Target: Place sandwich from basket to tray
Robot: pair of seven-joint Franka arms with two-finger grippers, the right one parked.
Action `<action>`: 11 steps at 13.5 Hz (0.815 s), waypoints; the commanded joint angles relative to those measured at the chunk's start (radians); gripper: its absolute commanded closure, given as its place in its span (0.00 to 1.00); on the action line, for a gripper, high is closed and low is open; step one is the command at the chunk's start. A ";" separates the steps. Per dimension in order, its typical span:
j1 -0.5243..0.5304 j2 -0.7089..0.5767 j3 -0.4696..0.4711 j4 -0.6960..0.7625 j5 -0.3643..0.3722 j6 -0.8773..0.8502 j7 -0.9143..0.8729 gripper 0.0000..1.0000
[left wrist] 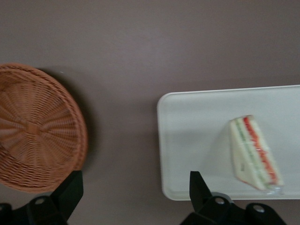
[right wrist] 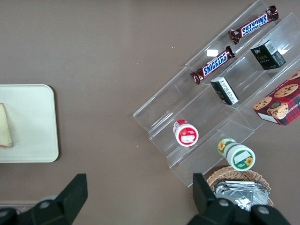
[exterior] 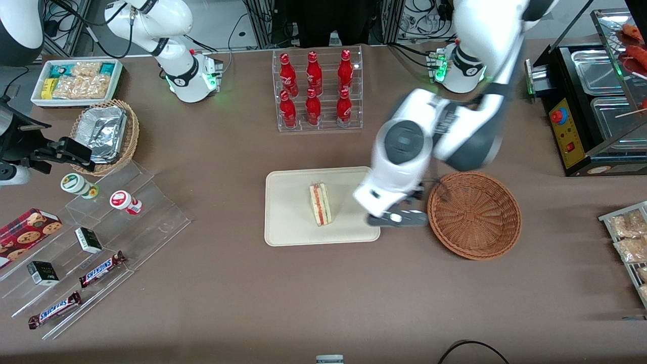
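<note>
Sandwich (exterior: pixel 319 204) lies mid-tray (exterior: pixel 288 222); gripper (exterior: pixel 399 218), fingers apart and seemingly empty, hangs between tray edge and basket (exterior: pixel 474 215).

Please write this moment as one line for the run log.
sandwich: lying on tray | basket: nothing in it | gripper: jaws open, holding nothing, above the table between tray and basket
</note>
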State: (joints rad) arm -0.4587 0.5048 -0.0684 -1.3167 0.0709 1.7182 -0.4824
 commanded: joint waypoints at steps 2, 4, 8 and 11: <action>0.118 -0.179 -0.008 -0.202 -0.002 0.001 0.204 0.00; 0.182 -0.227 -0.008 -0.231 -0.011 -0.011 0.289 0.00; 0.284 -0.296 -0.007 -0.237 -0.014 -0.098 0.428 0.00; 0.344 -0.357 -0.007 -0.246 -0.006 -0.153 0.478 0.00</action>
State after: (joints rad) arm -0.1444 0.2141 -0.0671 -1.5190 0.0680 1.5878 -0.0381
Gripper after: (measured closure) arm 0.000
